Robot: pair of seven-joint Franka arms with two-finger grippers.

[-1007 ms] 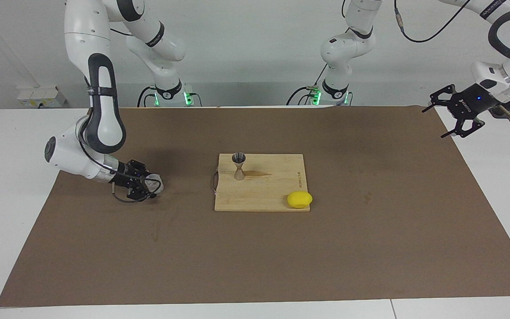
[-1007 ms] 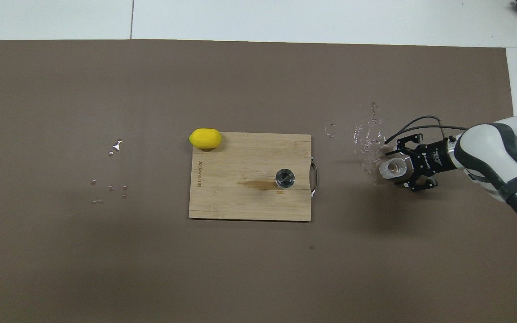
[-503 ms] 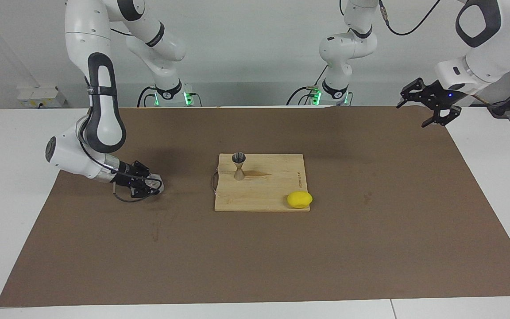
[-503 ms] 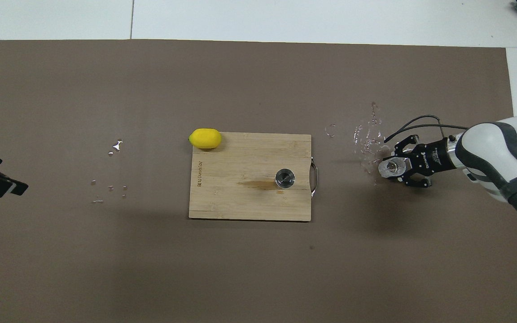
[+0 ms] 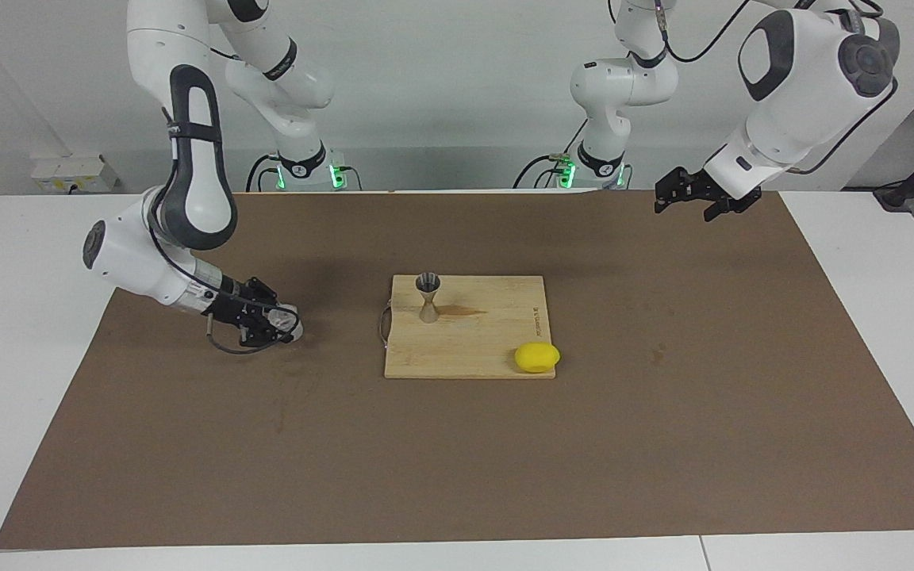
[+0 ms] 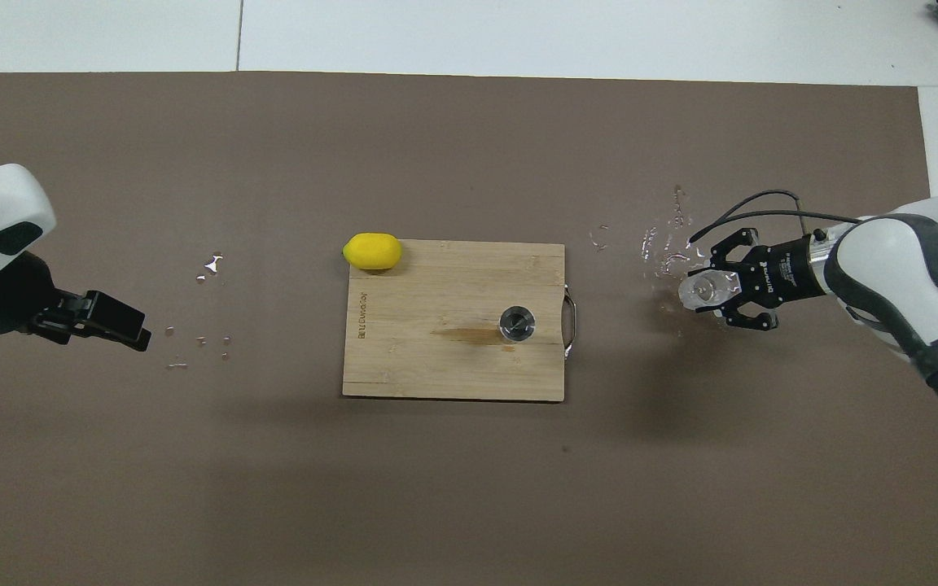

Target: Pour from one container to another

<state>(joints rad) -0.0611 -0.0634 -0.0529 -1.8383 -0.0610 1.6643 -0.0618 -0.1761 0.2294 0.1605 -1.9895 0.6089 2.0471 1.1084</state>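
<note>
Right gripper [image 5: 286,323] grips the glass cup [image 5: 284,321]
Jigger [image 5: 428,296] stands well apart; left gripper [image 5: 683,198] hangs wide open, empty.

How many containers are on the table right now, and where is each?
2. The glass cup is in the right gripper, toward the right arm's end of the mat. The jigger stands upright on the cutting board. None looks hidden.

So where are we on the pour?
Done: the right pincer has closed on the glass cup, low over the mat toward the right arm's end. In hand: the carry. Left: tipping the cup into the jigger, upright on the cutting board. The left pincer waits, open.
</note>
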